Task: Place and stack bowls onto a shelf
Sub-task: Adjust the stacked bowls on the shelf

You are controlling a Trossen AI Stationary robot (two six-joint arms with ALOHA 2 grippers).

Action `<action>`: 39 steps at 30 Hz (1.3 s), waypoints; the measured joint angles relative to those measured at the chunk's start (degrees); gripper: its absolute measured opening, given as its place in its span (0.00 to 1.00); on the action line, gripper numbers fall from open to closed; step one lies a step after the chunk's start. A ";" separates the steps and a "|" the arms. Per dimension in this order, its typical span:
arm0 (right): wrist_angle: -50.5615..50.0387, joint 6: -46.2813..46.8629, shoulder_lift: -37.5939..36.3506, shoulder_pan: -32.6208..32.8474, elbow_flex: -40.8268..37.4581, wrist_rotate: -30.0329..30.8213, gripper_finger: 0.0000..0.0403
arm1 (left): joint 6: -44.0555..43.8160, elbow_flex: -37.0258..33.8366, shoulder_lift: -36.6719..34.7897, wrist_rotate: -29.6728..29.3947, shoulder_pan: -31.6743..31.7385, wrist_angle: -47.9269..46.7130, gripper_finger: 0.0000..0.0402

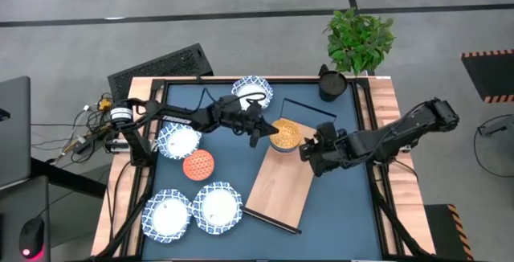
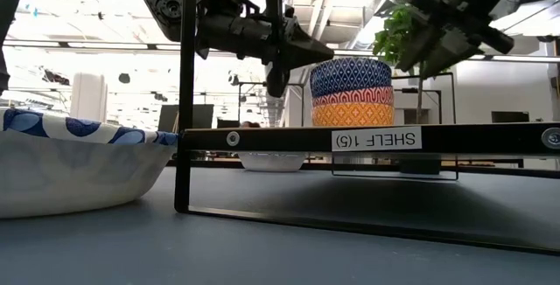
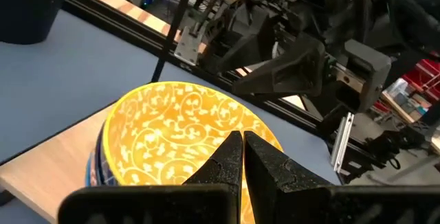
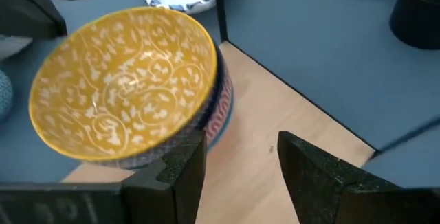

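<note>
A: What is the biggest thing on the table?

B: The shelf [image 1: 283,188], a light-wood board on a black wire frame, lying aslant right of centre.

A: And the bowls?

B: Three small ones form a stack [image 2: 352,92] at the shelf's far end: orange lowest, red-orange between, blue on top, its inside yellow [image 4: 124,80]. Four wide white bowls with blue rims lie off the shelf, two of them [image 1: 193,211] near the front left. An orange bowl [image 1: 198,165] sits alone on the mat.

A: The grippers?

B: The left gripper [image 1: 255,133] hangs just beside the stack, fingers [image 3: 265,165] pressed together, holding nothing. The right gripper [image 4: 240,159] is over the board by the stack, jaws about half open, empty.
</note>
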 joint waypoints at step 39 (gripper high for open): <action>10.58 -7.04 1.67 -5.75 -3.91 -2.15 0.51 | 0.86 -0.01 0.00 -1.43 0.04 -1.32 0.00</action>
